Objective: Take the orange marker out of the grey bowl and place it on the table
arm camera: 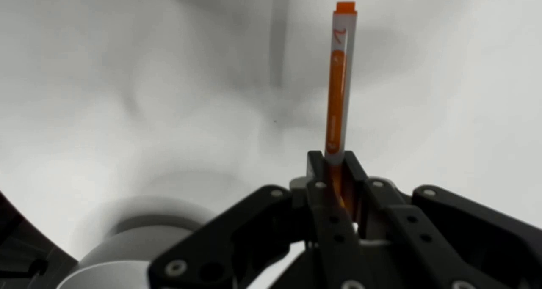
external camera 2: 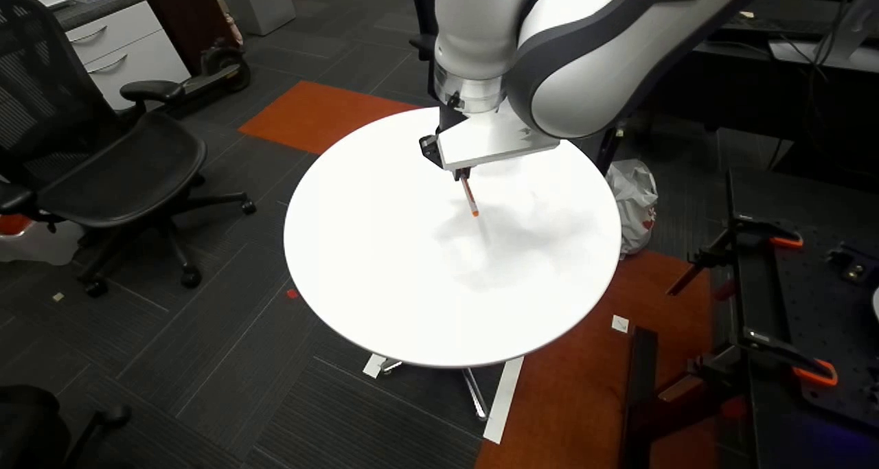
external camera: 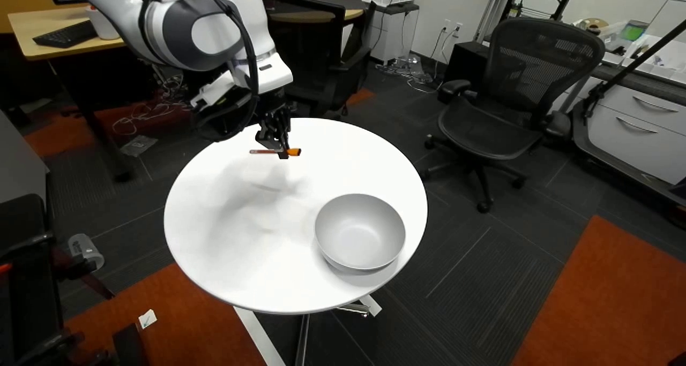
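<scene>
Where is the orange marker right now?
In the wrist view, right of centre, the marker is clamped in the gripper above the table; the bowl shows at lower left.

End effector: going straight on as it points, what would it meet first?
Likely the table below the end effector, though the gap is hard to judge; the bowl looks off that line.

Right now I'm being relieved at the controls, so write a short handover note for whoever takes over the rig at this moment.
Gripper: shut on the orange marker, holding it over the table, seemingly clear of the surface.
Grey bowl: standing on the table, near its edge.
Done: marker grasped and out of the bowl.
Left: lower the marker to the table, open the gripper, back away.
</scene>
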Controlling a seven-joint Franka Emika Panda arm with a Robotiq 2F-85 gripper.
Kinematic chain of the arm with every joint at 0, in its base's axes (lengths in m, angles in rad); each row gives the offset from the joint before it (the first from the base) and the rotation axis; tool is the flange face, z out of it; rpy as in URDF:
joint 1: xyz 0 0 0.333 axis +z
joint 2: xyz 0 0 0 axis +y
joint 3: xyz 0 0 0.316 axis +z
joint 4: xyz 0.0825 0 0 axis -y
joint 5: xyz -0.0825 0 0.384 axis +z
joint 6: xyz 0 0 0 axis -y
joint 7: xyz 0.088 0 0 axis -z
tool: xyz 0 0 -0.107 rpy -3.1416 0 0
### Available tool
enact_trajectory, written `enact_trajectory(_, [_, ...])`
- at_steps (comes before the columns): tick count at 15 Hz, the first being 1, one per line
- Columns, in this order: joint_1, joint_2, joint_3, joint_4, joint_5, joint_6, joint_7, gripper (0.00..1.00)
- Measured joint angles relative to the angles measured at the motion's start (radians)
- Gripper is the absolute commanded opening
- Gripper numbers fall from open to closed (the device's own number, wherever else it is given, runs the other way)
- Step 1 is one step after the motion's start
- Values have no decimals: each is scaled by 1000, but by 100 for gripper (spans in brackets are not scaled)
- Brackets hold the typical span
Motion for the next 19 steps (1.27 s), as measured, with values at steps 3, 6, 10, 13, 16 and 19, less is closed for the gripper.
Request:
enact_trajectory(3, [21, 19, 1, 13, -9, 0, 0, 53])
enact_trajectory(6, [31, 28, 5, 23, -9, -2, -3, 75])
enact_trajectory(10, [39, 30, 7, 28, -9, -3, -15, 100])
enact_trajectory(13, [40, 30, 8, 33, -9, -5, -18, 100])
enact_trajectory(16, [34, 30, 8, 44, -9, -14, -51, 100])
enact_trajectory(19, [33, 33, 7, 46, -9, -14, -54, 100])
